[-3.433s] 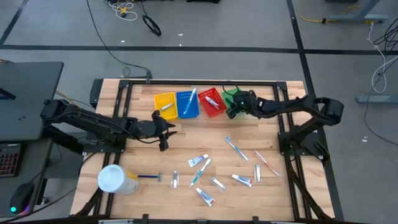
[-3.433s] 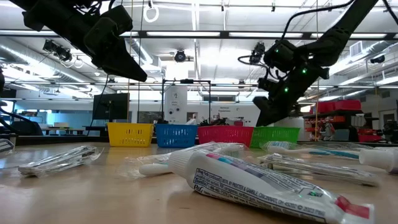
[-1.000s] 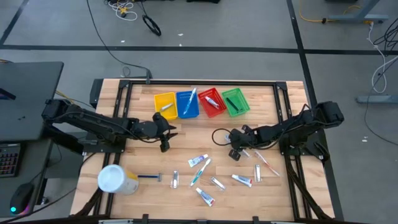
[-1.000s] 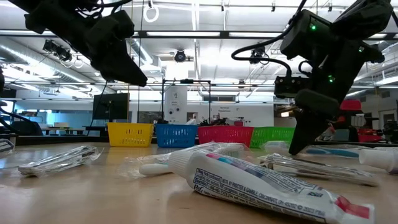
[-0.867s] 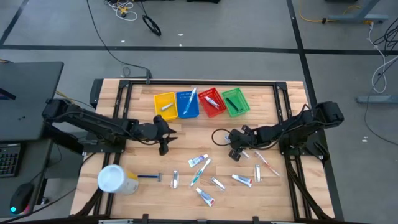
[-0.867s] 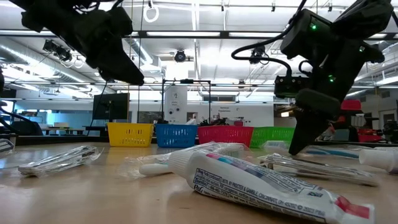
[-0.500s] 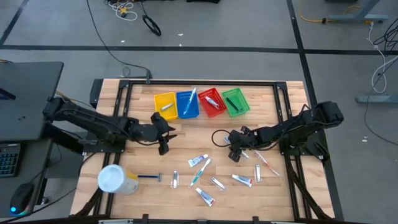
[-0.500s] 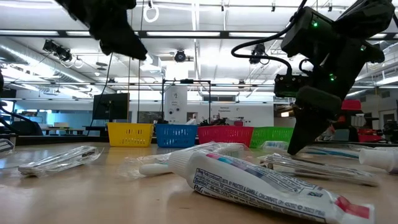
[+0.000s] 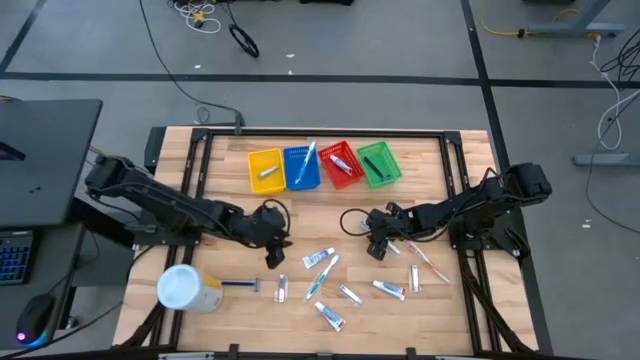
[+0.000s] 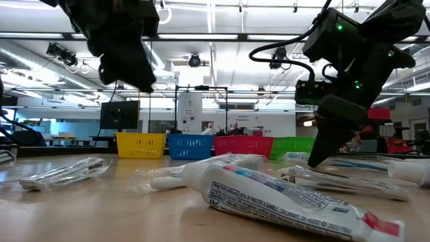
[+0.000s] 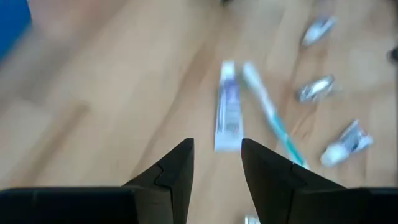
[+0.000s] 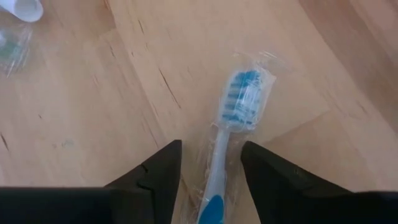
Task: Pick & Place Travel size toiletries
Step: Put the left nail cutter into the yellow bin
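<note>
Several small toiletries lie flat on the near half of the table: white tubes [image 9: 319,258], toothbrushes [image 9: 320,277], silvery sachets [image 9: 349,294] and a dark razor [image 9: 240,285]. My right gripper [image 9: 376,244] is low over a wrapped blue-bristled toothbrush [image 12: 233,118]. It is open, with a finger on either side of the handle; whether they touch it I cannot tell. My left gripper [image 9: 278,243] hangs open above the table, left of a tube [image 11: 228,115] and a toothbrush [image 11: 267,112].
Four small baskets stand in a row at the far edge: yellow [image 9: 266,170], blue [image 9: 301,168], red [image 9: 341,164] and green [image 9: 378,163], each with something inside. A big white-and-yellow container [image 9: 187,289] lies at the near left. Bare wood lies between baskets and toiletries.
My left gripper has moved toward the table's right and near edge, nearing the tube and toothbrush in the middle. Nothing on the table has shifted.
</note>
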